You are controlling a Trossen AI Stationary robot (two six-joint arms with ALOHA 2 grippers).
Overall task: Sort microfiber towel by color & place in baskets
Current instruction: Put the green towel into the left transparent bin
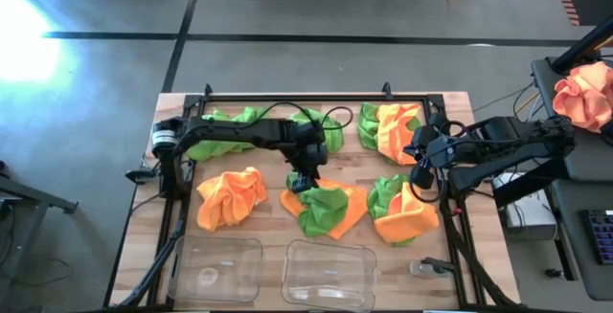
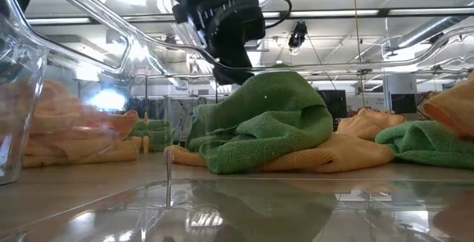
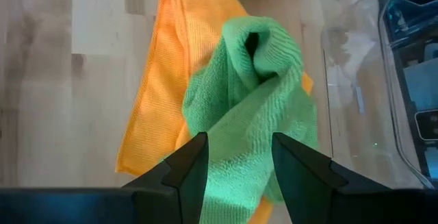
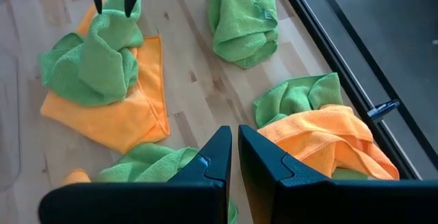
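Observation:
A lime green microfiber towel [image 3: 253, 94] lies crumpled on a flat orange one [image 3: 171, 66] at the table's middle. My left gripper [image 3: 239, 148] is open, slanting down over the green towel's raised fold, one finger on each side; it also shows in the high view [image 1: 305, 181] and from the right wrist [image 4: 113, 5]. My right gripper [image 4: 237, 138] is shut on nothing and hangs above the table's right side [image 1: 419, 174], over more green and orange towels. Two clear baskets [image 1: 215, 267] [image 1: 329, 273] stand at the near edge. My left gripper's open fingers [image 3: 191, 166] straddle the green towel's raised fold [image 3: 239, 125], slanting down from the table's left side. Whether they touch the cloth I cannot tell. The towel lies slack on the orange towel.
An orange towel [image 1: 230, 196] lies left of the middle. A green and orange pile [image 1: 402, 208] lies on the right, another [image 1: 391, 126] at the far right, and a green towel [image 1: 239, 120] under the left arm. A dark rail [image 1: 297, 96] runs along the far edge.

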